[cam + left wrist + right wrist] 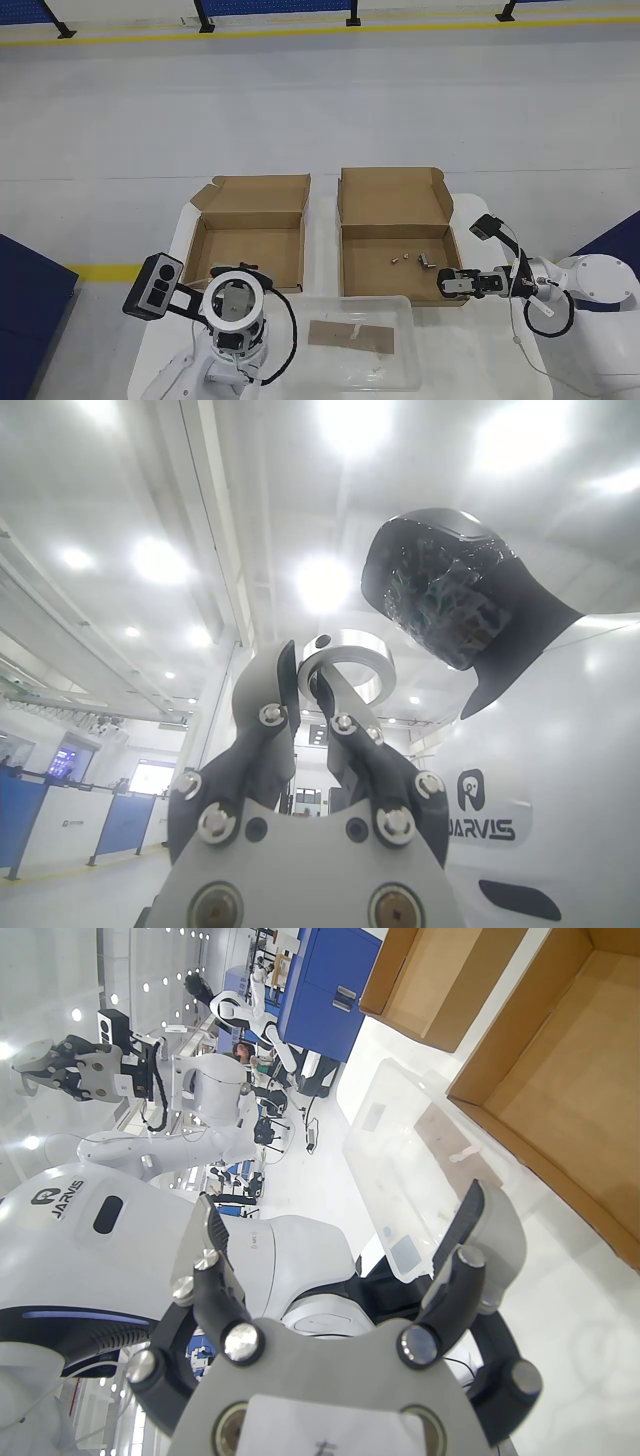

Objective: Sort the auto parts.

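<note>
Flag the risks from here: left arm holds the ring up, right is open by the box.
1. The left gripper pinches the metal ring by one wall only, with one finger inside it. Pointed upward like this, the ring may pivot or slip out and drop.
2. The right gripper, open, sits by the right box's front corner, close to the clear bin. A careless sweep could nudge either.
</note>
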You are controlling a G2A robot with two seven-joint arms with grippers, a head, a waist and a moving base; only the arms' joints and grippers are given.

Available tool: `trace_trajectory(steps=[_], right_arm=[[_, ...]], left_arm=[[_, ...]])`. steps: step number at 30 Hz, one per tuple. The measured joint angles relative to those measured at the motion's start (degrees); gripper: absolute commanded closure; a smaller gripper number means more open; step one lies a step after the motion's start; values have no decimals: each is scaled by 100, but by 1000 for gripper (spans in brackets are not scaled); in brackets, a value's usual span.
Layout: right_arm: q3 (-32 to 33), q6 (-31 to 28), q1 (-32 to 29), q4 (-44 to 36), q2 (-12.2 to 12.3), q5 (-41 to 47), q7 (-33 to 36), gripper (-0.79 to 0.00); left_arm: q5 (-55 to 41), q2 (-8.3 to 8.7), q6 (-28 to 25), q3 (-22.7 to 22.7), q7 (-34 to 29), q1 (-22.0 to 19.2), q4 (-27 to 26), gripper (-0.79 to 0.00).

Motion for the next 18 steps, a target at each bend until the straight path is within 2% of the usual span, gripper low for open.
trace_trajectory(steps=[4,10,18], right_arm=[[0,0,0,0,0,0,0,-785],[0,0,0,0,0,0,0,-785],[0,0,0,0,0,0,0,-785]], left_arm=[[-4,-1,22,1,-14,0,-20,0],[-332,-63,290,-53,-608,-122,-275,0],[-675,-160,407,-137,-1093,-352,-411,0]])
